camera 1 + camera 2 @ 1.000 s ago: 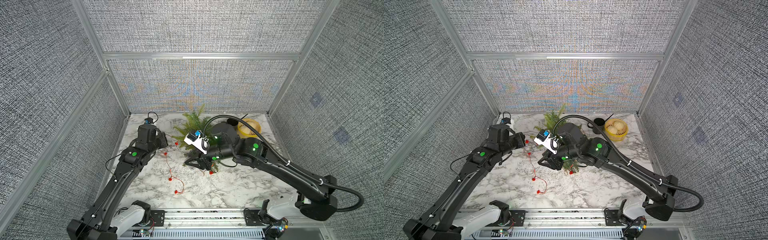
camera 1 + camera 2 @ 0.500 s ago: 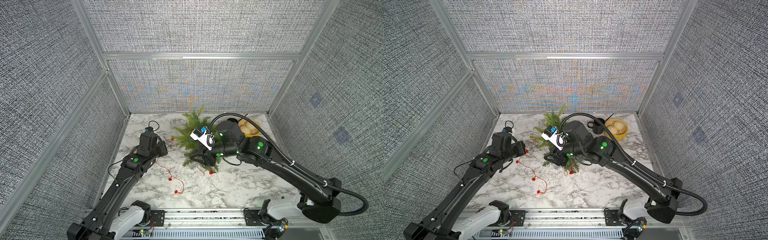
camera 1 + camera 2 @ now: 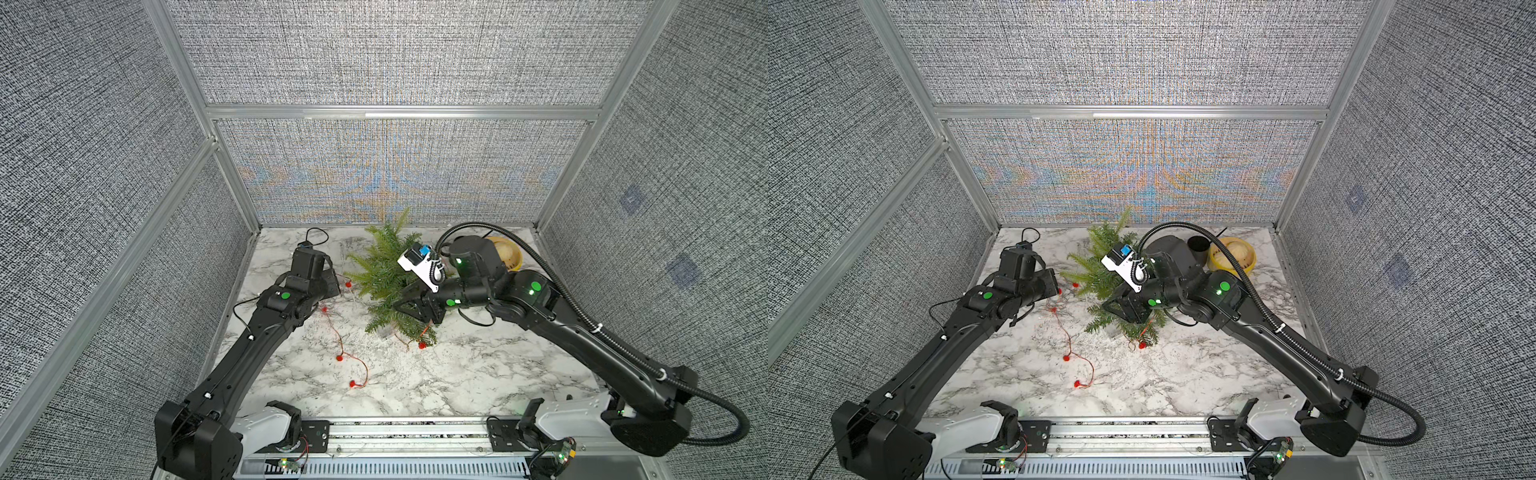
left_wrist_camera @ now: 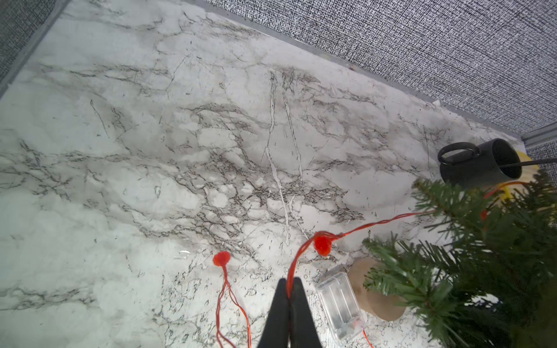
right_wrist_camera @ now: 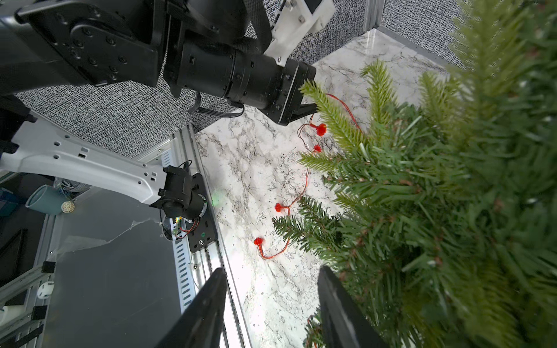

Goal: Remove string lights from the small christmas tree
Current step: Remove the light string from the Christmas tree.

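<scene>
The marble surface [image 3: 478,374] carries the small christmas tree [image 3: 382,270] toward its back middle. The right end effector [image 5: 271,304] has its jaws apart beside the foliage. The left end effector [image 4: 289,290] is clamped on the string lights [image 4: 322,244], which trail from the tree across the surface. Their clear box [image 4: 340,304] lies beside the tree's base.

No legible text, label, brand, number or sign on anything in view.
</scene>
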Robot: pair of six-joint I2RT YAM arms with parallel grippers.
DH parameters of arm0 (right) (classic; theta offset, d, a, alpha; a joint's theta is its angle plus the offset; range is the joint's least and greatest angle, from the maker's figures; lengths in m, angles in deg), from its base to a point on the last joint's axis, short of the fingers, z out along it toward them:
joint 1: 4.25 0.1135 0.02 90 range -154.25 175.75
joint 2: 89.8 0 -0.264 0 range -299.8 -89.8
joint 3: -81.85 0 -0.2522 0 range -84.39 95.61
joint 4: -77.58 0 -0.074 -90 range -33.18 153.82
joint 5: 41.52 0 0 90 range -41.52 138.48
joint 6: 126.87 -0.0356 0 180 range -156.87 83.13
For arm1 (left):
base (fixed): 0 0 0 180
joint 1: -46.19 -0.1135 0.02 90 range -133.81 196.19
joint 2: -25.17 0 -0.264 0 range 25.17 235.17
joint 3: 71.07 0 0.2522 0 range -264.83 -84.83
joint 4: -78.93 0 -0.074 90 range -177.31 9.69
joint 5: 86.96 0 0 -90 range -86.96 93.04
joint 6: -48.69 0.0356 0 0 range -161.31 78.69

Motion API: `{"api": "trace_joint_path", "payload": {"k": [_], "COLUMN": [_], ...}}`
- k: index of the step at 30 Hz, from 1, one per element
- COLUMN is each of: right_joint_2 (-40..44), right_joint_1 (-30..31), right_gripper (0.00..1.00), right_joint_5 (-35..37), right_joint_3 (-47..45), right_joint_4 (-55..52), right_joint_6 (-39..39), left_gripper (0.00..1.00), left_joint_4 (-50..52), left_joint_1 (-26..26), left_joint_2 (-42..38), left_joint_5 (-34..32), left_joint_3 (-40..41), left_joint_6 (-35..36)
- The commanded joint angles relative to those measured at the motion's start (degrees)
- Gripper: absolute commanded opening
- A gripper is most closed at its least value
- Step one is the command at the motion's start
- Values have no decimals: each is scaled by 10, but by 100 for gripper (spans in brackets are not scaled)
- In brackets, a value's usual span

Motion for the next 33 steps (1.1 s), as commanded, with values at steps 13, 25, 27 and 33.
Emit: {"api": "trace_joint_path", "payload": {"k": [13, 25, 27, 33], "right_joint_2": [-8, 0, 4, 22], "right_joint_1": [-22, -35, -38, -62], "right_gripper": [51, 51, 51, 52], "right_joint_5": [-11, -9, -9, 5], "right_joint_3": [21, 27, 27, 35], "right_joint_4": [-3, -1, 0, -12], "right_joint_6": [4, 3, 3, 19], "left_gripper": [0, 0, 0, 0], "left_joint_4": [-72, -84, -83, -80], "left_joint_1": [-11, -21, -22, -24], "left_joint_2": [82, 155, 168, 214], "left_joint_5": [-65, -58, -56, -56], "left_joint_3": [-82, -175, -194, -258], "left_joint_6": [67, 108, 116, 140]}}
